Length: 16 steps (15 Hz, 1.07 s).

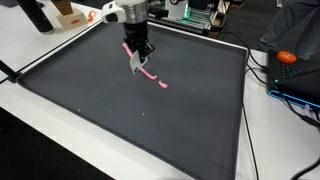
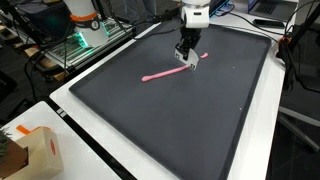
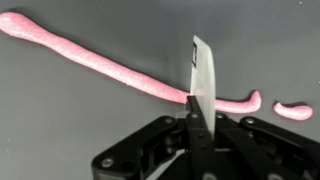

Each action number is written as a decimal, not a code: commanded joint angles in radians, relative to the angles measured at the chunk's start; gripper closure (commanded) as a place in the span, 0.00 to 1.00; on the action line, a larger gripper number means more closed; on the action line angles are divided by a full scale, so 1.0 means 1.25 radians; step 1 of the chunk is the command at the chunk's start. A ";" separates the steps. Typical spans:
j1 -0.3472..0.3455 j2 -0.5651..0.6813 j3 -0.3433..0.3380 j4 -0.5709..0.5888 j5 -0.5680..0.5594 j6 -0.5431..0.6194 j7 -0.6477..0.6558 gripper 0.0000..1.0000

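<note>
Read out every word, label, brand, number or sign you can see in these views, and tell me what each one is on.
No text can be read in any view.
The blade in the claw, the pink strip and the dark mat: no writing on them.
The cardboard box in an exterior view: a reddish mark, too small and blurred to read.

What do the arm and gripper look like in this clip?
The arm shows a white, rounded end section in both exterior views. The gripper below it is matte black and blocky; the wrist view shows open linkages and small screws in its body. No markings can be made out.
</note>
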 commanded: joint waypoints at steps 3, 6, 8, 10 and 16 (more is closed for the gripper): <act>-0.002 0.032 -0.004 -0.006 0.070 0.032 -0.070 0.99; -0.003 0.043 0.000 -0.009 0.084 0.074 -0.091 0.99; 0.005 0.057 -0.006 -0.004 0.073 0.110 -0.081 0.99; 0.012 0.073 -0.011 0.004 0.061 0.146 -0.073 0.99; 0.035 0.096 -0.031 0.025 0.039 0.172 -0.055 0.99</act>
